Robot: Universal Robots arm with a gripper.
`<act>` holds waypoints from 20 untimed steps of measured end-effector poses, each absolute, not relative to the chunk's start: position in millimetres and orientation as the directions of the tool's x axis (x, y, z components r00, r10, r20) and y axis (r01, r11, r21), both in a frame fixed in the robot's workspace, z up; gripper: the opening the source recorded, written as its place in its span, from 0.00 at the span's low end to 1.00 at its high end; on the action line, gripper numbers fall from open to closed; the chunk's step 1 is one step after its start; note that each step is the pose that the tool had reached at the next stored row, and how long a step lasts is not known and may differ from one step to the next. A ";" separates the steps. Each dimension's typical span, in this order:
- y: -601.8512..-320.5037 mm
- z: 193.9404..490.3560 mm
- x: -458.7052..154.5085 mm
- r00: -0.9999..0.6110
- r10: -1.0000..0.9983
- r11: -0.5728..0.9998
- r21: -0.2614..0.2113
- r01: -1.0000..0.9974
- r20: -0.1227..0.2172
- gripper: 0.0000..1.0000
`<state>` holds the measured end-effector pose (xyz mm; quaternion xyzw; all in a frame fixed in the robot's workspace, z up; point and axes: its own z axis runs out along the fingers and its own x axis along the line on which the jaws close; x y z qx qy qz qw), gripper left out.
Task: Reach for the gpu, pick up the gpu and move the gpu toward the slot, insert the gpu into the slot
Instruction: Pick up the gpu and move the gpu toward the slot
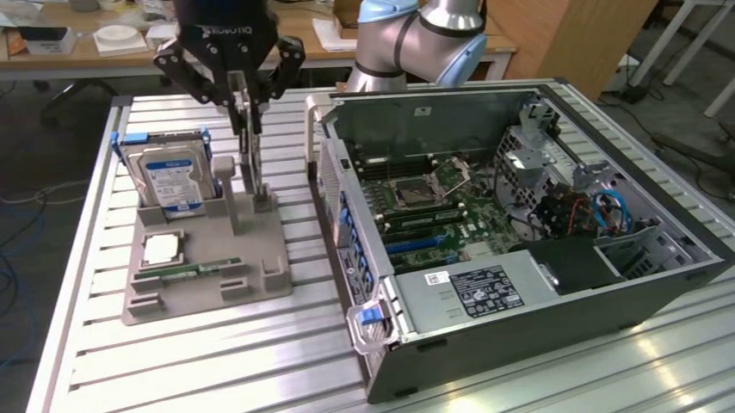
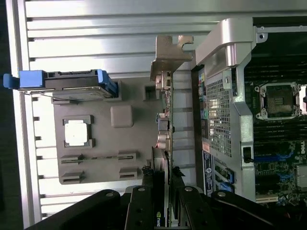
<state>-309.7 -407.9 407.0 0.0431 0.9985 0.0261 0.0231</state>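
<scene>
step: pick-up, I judge | gripper (image 1: 244, 123) jaws partly closed, pinching the gpu (image 1: 257, 172) by its top edge | gpu stands on edge at the grey holder (image 1: 195, 288), to the exterior view's left of the computer case (image 1: 552, 284) | slot (image 1: 416, 244) unoccupied on the motherboard | next move calls for a straight lift, card upright, clear of the case wall

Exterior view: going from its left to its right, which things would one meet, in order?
hard drive → gpu → processor socket → blue cables

wooden desk (image 1: 69, 58) behind; grey floor (image 1: 689, 120).
</scene>
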 end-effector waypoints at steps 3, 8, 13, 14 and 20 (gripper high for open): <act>-407.9 413.8 -309.7 -0.995 0.087 0.995 0.054 0.085 -0.044 0.25; -407.9 424.8 -309.7 -0.995 0.087 0.995 0.054 0.085 -0.044 0.25; -407.9 431.6 -309.7 -0.995 0.087 0.995 0.045 0.085 -0.045 0.25; -407.9 432.5 -309.7 -0.995 0.086 0.996 0.039 0.085 -0.045 0.25; -408.0 434.6 -309.7 -0.995 0.086 0.996 0.022 0.085 -0.047 0.25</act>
